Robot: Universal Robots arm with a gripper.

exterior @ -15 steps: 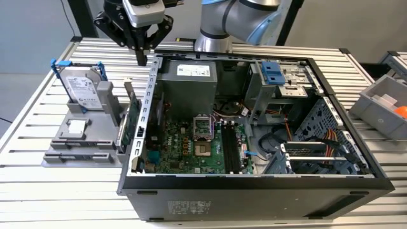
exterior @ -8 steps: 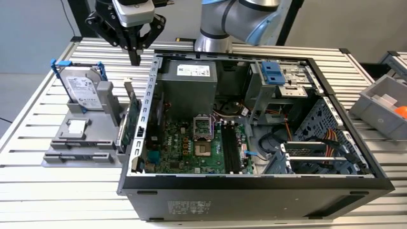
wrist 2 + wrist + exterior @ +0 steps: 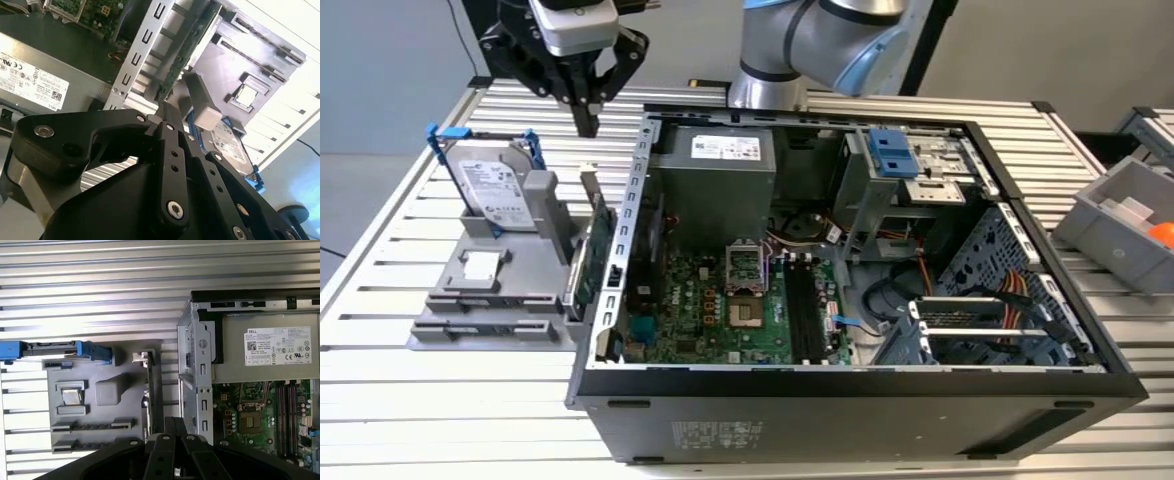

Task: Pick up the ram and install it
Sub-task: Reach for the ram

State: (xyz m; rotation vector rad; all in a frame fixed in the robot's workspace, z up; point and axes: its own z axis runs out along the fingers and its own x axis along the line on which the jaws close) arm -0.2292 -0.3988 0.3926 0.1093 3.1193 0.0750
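My gripper (image 3: 587,126) hangs above the table at the exterior view's upper left, over the gap between the grey holder (image 3: 454,300) and the open computer case (image 3: 854,385). Its black fingers point down and are shut on nothing. In the first wrist view the gripper (image 3: 174,422) sits close to the green card (image 3: 149,390) standing on edge. The ram looks like a slim dark strip (image 3: 90,426) on edge in the holder's slots, faint in the exterior view (image 3: 491,299). Black memory slots (image 3: 801,312) lie on the motherboard.
A silver hard drive in a blue frame (image 3: 491,185) stands at the holder's back. The case's metal wall (image 3: 635,200) rises beside the green card (image 3: 594,255). A grey power supply (image 3: 720,165) fills the case's rear. Grey bins (image 3: 1121,215) sit at the exterior view's right.
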